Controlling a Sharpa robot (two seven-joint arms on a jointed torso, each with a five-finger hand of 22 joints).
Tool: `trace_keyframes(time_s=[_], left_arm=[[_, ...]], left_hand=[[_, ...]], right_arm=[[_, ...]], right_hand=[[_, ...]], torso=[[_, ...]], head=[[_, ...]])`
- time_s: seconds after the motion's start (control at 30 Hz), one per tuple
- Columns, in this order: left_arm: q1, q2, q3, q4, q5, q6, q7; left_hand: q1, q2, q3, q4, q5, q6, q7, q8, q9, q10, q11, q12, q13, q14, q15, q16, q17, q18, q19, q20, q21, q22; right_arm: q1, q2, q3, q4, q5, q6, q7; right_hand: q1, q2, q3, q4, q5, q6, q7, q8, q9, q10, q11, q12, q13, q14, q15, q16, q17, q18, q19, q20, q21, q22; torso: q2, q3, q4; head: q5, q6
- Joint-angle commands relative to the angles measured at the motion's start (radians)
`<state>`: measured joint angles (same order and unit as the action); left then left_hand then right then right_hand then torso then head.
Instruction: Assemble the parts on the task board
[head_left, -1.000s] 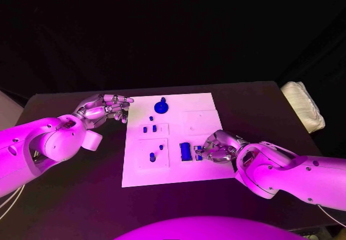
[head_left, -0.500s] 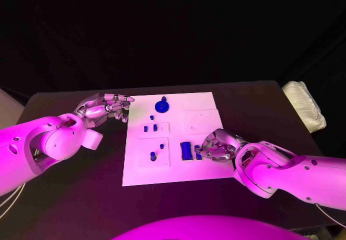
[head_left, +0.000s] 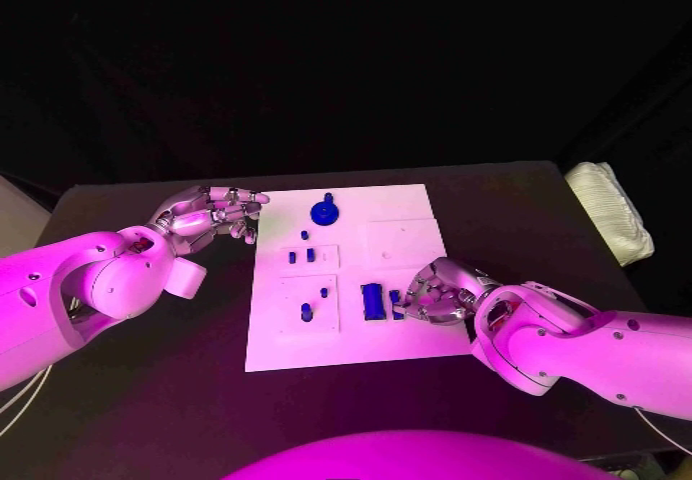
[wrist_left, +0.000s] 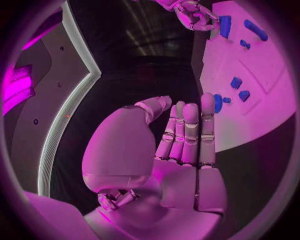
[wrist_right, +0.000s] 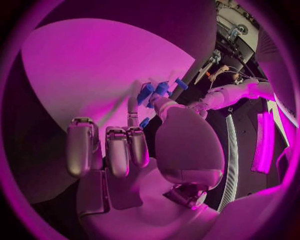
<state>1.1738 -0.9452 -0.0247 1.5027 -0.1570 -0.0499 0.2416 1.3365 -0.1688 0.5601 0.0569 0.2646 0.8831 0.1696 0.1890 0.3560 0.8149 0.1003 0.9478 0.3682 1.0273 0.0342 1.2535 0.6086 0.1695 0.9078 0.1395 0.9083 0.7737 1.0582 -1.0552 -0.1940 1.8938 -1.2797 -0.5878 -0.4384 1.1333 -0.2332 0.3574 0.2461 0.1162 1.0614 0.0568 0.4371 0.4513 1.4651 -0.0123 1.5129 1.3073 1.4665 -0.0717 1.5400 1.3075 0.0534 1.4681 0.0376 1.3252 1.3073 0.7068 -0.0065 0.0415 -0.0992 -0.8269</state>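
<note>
I am looking down on a black table (head_left: 159, 400) with the white task board (head_left: 411, 215) lying at its middle. My left hand (head_left: 206, 216) hovers just off the board's left edge, near its far left corner; its fingers (wrist_left: 189, 127) lie straight and side by side, and it holds nothing. My right hand (head_left: 437, 292) rests over the board's right side, toward the near edge, with its fingers (wrist_right: 119, 150) curled inward. I cannot tell whether it grips a part.

The blue parts sit scattered on the board. A round blue part with a stub (head_left: 325, 212) stands near the far edge, at about the middle. Two small blue parts (head_left: 300, 257) sit side by side in an oblong recess on the left half, with a tiny blue peg (head_left: 303, 236) beyond them. A blue peg (head_left: 306, 313) stands in the nearer recess on the left side. A small blue block (head_left: 372, 301) sits just beside my right hand's fingertips.

A folded pale cloth (head_left: 609, 211) lies at the table's right edge.
</note>
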Motion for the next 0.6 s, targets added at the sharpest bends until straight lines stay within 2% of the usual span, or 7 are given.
trace_keyframes(time_s=[0.03,0.1,0.17,0.4,0.6], left_arm=[[0.000,0.000,0.000,0.001,-0.003,0.016,0.003],[0.000,0.000,0.000,0.000,-0.003,0.016,0.003],[0.000,0.001,0.000,-0.001,-0.003,0.016,0.003],[0.000,0.002,0.000,-0.002,-0.003,0.018,0.002],[0.000,0.001,0.000,-0.003,-0.003,0.018,0.000]], left_hand=[[-0.003,0.007,0.000,0.005,0.002,-0.004,0.004,-0.002,-0.002,-0.004,-0.001,0.002,-0.002,-0.006,0.003,-0.004,0.000,0.014,0.004,0.000,-0.006,-0.001],[-0.003,0.007,0.000,0.005,0.002,-0.004,0.004,-0.002,-0.002,-0.004,-0.001,0.002,-0.002,-0.006,0.003,-0.004,0.000,0.014,0.004,0.000,-0.006,-0.001],[-0.003,0.007,0.000,0.005,0.002,-0.004,0.004,-0.002,-0.002,-0.004,-0.001,0.002,-0.002,-0.006,0.003,-0.004,0.000,0.014,0.004,0.000,-0.006,-0.001],[-0.004,0.009,0.000,0.007,0.002,-0.005,0.004,-0.002,-0.002,-0.005,-0.001,0.003,-0.002,-0.006,0.004,-0.004,-0.001,0.014,0.005,0.000,-0.007,-0.002],[-0.004,0.010,0.000,0.008,0.002,-0.005,0.004,-0.003,-0.002,-0.006,-0.001,0.003,-0.002,-0.006,0.004,-0.004,0.000,0.014,0.005,0.000,-0.008,-0.002]], right_arm=[[-0.001,-0.004,0.000,0.003,-0.017,0.049,0.023],[-0.001,-0.006,0.000,0.002,-0.023,0.058,0.024],[-0.001,-0.006,0.000,0.001,-0.032,0.062,0.023],[-0.004,0.006,0.000,-0.015,-0.072,0.065,0.004],[-0.009,0.011,0.000,-0.027,-0.095,0.044,-0.010]], right_hand=[[0.024,-0.002,-0.025,-0.004,-0.032,-0.001,-0.001,-0.007,-0.001,0.082,-0.003,-0.003,0.233,0.089,-0.006,0.003,0.183,-0.005,0.021,-0.005,-0.005,0.173],[0.049,0.002,-0.056,-0.007,-0.057,0.000,0.000,-0.009,-0.003,0.082,-0.004,-0.003,0.233,0.089,-0.006,0.003,0.183,-0.005,0.021,-0.005,-0.005,0.174],[0.069,0.005,-0.075,-0.010,-0.063,0.001,-0.001,-0.010,-0.005,0.082,-0.004,-0.002,0.234,0.089,-0.005,0.003,0.184,-0.005,0.022,-0.005,-0.005,0.175],[0.112,0.015,-0.105,-0.015,-0.067,0.007,-0.004,-0.010,-0.006,0.081,-0.007,-0.006,0.232,0.089,-0.008,0.003,0.185,-0.005,0.022,-0.007,-0.005,0.176],[0.126,0.028,-0.108,-0.013,-0.066,0.009,-0.005,-0.011,-0.007,0.081,-0.008,-0.006,0.232,0.089,-0.009,0.003,0.184,-0.005,0.022,-0.008,-0.008,0.176]], torso=[[0.001,0.0001,-0.0003],[0.001,0.0004,-0.0016],[0.001,0.0002,-0.0015],[0.002,0.0003,0.0019],[0.001,-0.0013,0.0026]], head=[[0.001,0.000],[0.000,0.001],[0.000,0.002],[-0.002,0.000],[-0.001,-0.001]])
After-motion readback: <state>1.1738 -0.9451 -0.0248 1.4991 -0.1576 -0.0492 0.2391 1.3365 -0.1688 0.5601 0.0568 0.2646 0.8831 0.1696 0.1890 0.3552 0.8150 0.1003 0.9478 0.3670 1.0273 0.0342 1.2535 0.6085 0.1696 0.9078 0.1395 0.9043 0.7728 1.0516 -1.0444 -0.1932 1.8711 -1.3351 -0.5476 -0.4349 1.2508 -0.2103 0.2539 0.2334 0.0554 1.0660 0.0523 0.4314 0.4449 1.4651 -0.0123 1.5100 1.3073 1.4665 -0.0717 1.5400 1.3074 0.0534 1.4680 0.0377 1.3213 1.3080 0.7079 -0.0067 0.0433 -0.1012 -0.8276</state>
